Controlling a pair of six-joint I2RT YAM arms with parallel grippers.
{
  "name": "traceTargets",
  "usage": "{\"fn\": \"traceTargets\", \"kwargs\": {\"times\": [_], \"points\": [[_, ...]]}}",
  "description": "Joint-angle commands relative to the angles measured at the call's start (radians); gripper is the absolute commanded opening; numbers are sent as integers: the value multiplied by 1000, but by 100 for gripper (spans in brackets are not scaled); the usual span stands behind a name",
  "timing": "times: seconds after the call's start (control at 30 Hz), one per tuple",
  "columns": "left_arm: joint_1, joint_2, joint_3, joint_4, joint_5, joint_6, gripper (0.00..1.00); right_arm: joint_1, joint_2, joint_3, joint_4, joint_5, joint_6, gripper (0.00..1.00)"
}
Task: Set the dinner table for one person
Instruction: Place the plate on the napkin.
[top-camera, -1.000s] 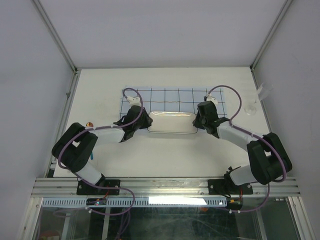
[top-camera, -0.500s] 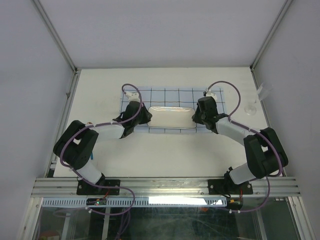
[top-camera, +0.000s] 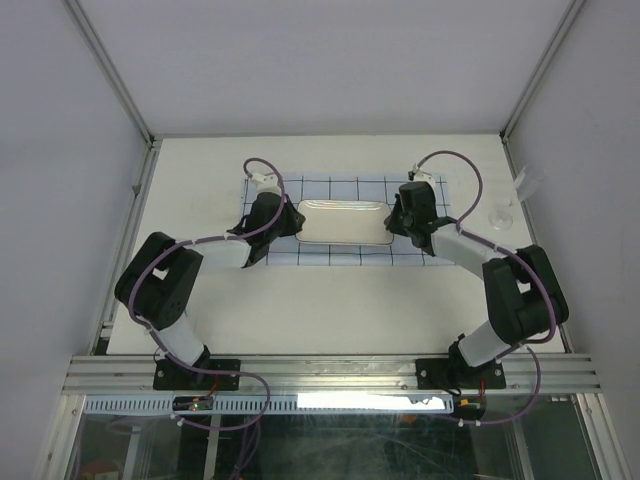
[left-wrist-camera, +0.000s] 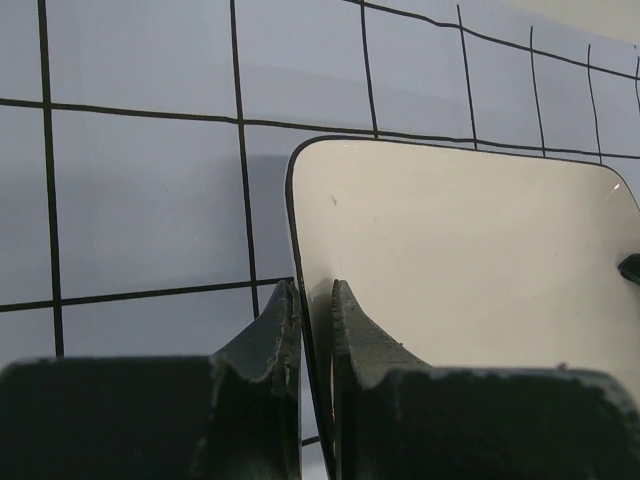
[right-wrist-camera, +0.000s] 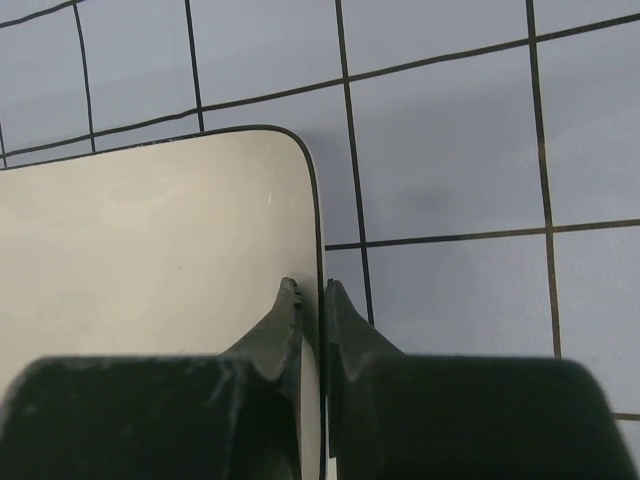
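- From above, the cream-white counter (top-camera: 330, 310) carried a pale-blue cloth (top-camera: 340, 187) with dark grid lines, which lay across its far middle. A white rectangular plate (top-camera: 345, 222) sat over the cloth, its long side running left to right. The left hand (top-camera: 294, 222) was at the plate's left end and the right hand (top-camera: 392, 222) at its right end. Both arms reached in from the near edge.
- In the left wrist view, the left hand (left-wrist-camera: 312, 290) was narrowed onto the plate (left-wrist-camera: 470, 260). It pinched the dark-lined rim with one finger on either side. The cloth (left-wrist-camera: 150, 190) filled the rest of the view. Whether the plate rested on the cloth or hung just above it could not be told.
- In the right wrist view, the right hand (right-wrist-camera: 311, 285) was likewise closed tight on the plate (right-wrist-camera: 150, 240), gripping its edge just near of a rounded corner. The gridded cloth (right-wrist-camera: 450, 150) lay beyond and beside it.
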Motion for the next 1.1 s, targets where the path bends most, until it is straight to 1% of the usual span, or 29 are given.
{"fn": "traceTargets", "kwargs": {"times": [0.0,0.6,0.73,0.93,1.07], "points": [[-26,4,88,243,181,80,0,4,37,82,115,-60,-49,0],[21,157,192,349,258,79,0,-65,203,183,217,-160,-70,0],[37,175,184,394,283,62,0,-96,217,173,260,-233,-35,0],[82,171,135,492,340,6,0,-157,241,122,383,-381,42,0],[100,187,123,532,368,-20,0,-167,258,110,412,-411,55,0]]}}
